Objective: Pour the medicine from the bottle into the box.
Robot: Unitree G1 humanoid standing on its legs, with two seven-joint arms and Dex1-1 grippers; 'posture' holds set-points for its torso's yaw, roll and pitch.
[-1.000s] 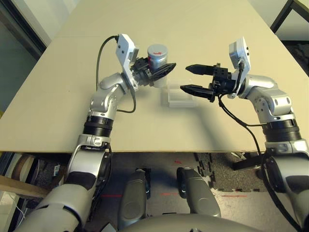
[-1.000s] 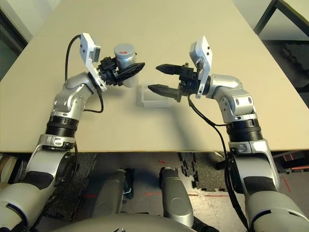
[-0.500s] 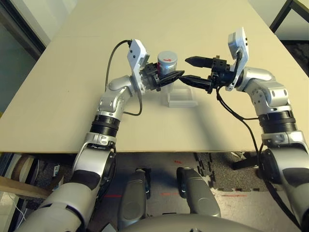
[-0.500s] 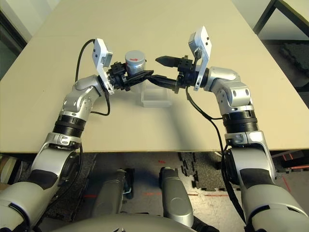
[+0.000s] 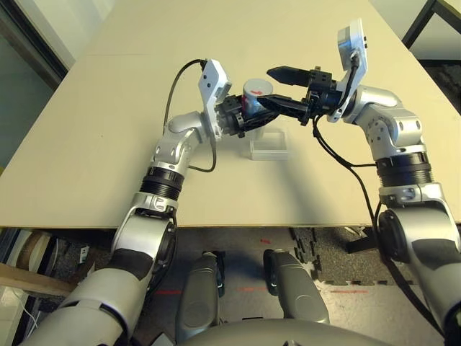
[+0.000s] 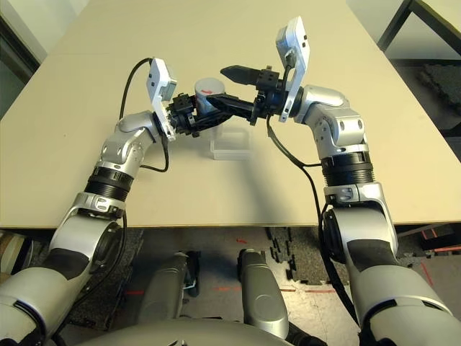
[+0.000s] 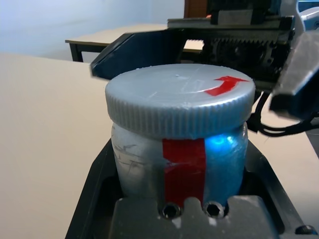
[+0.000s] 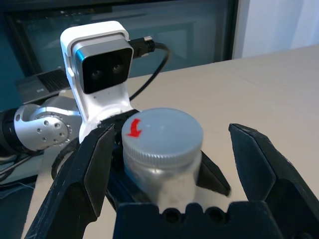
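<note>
My left gripper [image 5: 247, 115] is shut on the bottle [image 5: 256, 94], a silver-grey cylinder with a red strip down its side [image 7: 183, 169], held upright above the table. A ribbed grey cap [image 7: 180, 102] with a red arrow closes it, so the medicine is hidden. My right gripper [image 5: 268, 87] is open, one black finger [image 8: 84, 169] on each side of the cap without touching it. The box [image 5: 268, 146], a clear shallow tray, lies on the table just below and in front of the bottle.
The beige table [image 5: 101, 115] stretches bare to the left, right and back of the two grippers. Its front edge runs close below the arms. A black table frame [image 5: 425, 21] stands off the far right corner.
Both arms have come together over the box. The left gripper has carried the bottle to the right; the right gripper has risen and moved left until its open fingers straddle the cap.
</note>
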